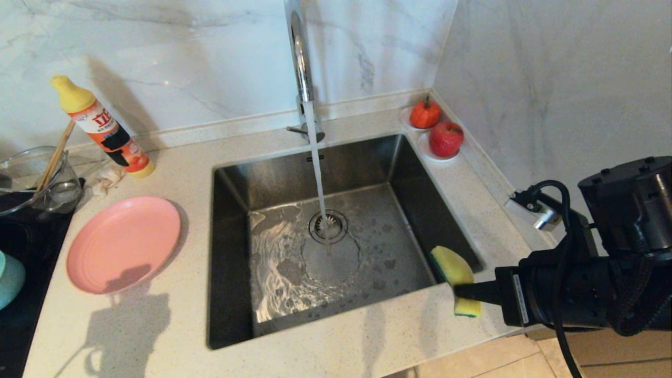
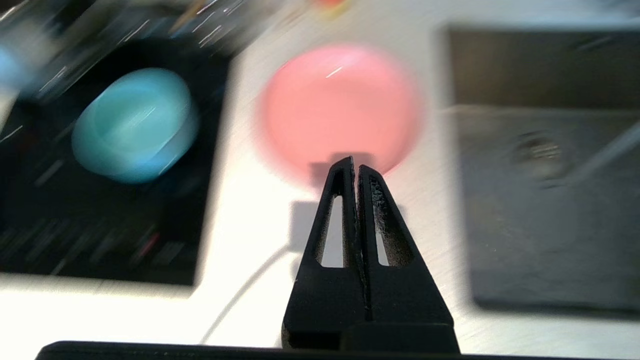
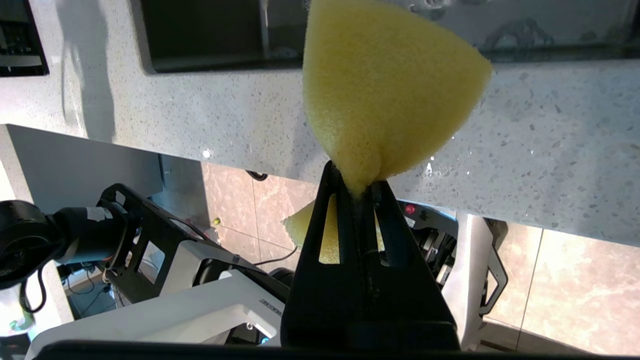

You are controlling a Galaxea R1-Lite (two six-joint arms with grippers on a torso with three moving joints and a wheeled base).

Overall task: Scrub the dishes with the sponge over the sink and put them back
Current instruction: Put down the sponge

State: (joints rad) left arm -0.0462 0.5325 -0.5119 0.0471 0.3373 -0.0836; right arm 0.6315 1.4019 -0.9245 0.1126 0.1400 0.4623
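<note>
The pink plate (image 1: 123, 244) lies empty on the counter left of the sink (image 1: 273, 178). Only the edge of the teal bowl (image 1: 9, 278) shows on the black cooktop at far left. Water runs from the tap (image 1: 302, 63) onto the drain. My right gripper (image 1: 462, 291) hangs over the sink's front right corner, shut on the yellow sponge (image 1: 454, 270), which is pinched and folded (image 3: 385, 90) at the right gripper (image 3: 356, 182). My left gripper (image 2: 354, 162) is shut and empty, high above the counter, with the plate (image 2: 340, 105) ahead and the bowl (image 2: 132, 125) beside it. It is outside the head view.
A detergent bottle (image 1: 102, 126) stands by the back wall. A glass bowl with chopsticks (image 1: 39, 178) and a crumpled cloth (image 1: 107, 178) sit behind the plate. Two red fruits (image 1: 446, 139) rest in the back right corner. The black cooktop (image 1: 21, 315) borders the counter's left side.
</note>
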